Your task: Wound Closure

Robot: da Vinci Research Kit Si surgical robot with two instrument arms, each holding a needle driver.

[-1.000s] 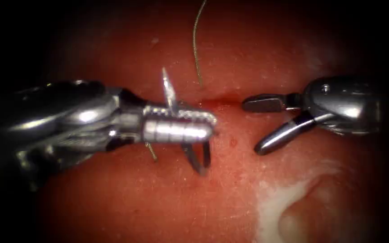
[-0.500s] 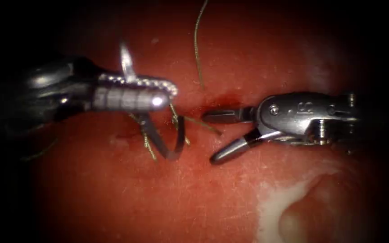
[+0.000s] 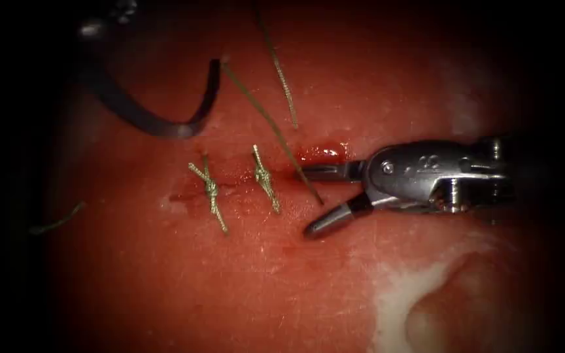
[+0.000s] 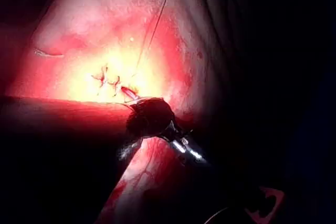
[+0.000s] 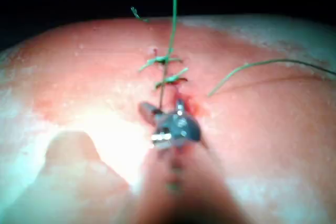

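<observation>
The curved needle [image 3: 158, 121] hangs clear of the tissue [image 3: 243, 281] at the upper left, out of the tissue. My left tool [image 3: 96, 33] grips it near one end, at the dark edge. Thread [image 3: 266, 121] runs taut from the needle's other end down into the tissue near the cut's red fluid [image 3: 322, 153]. My right tool [image 3: 305, 201] stands open, holding nothing, with one jaw on each side of that thread's entry point. Its jaws [image 5: 168, 119] also show spread apart in the right wrist view. Two knotted stitches [image 3: 210, 193] [image 3: 264, 176] lie left of it.
A second strand of thread [image 3: 281, 75] comes down from the top to just above the cut. A loose cut end of thread [image 3: 57, 219] lies at the far left. Pale fat [image 3: 413, 294] marks the tissue at the lower right. The stitches [image 5: 165, 69] and the rising thread [image 5: 173, 3] appear in the right wrist view.
My left tool has carried the needle up and to the left, away from the cut, drawing thread through. The right tool first moved left to the cut, then held still with its jaws open.
</observation>
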